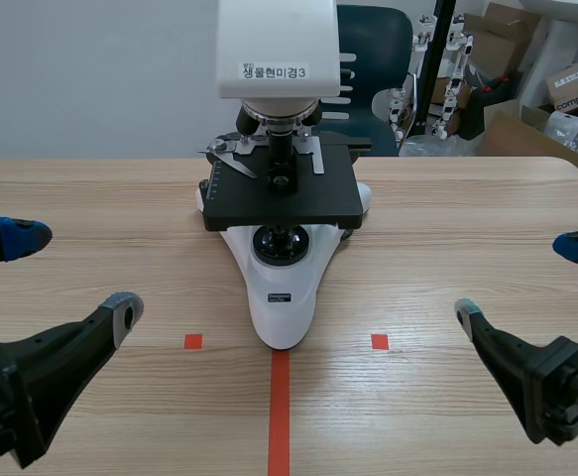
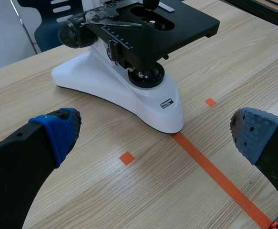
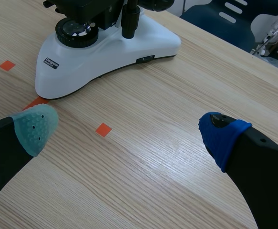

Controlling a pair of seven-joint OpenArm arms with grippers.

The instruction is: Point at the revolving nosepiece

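Lab-type rm: microscope (image 1: 289,288) on wood table (image 1: 467,228), cardboard boxes (image 1: 526,134) & chair (image 1: 378,40) behind.

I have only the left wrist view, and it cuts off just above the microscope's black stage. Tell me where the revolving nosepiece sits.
Observer: The scene view shows the dark revolving nosepiece directly under the white boxy microscope head, above the flat black stage.
Operator: Report the right gripper.
Observer: The right gripper is open, well above the light wooden table, off to the microscope's right and not touching it.
Operator: Name what lies beyond the table on that side.
Observer: Brown cardboard boxes are stacked there.
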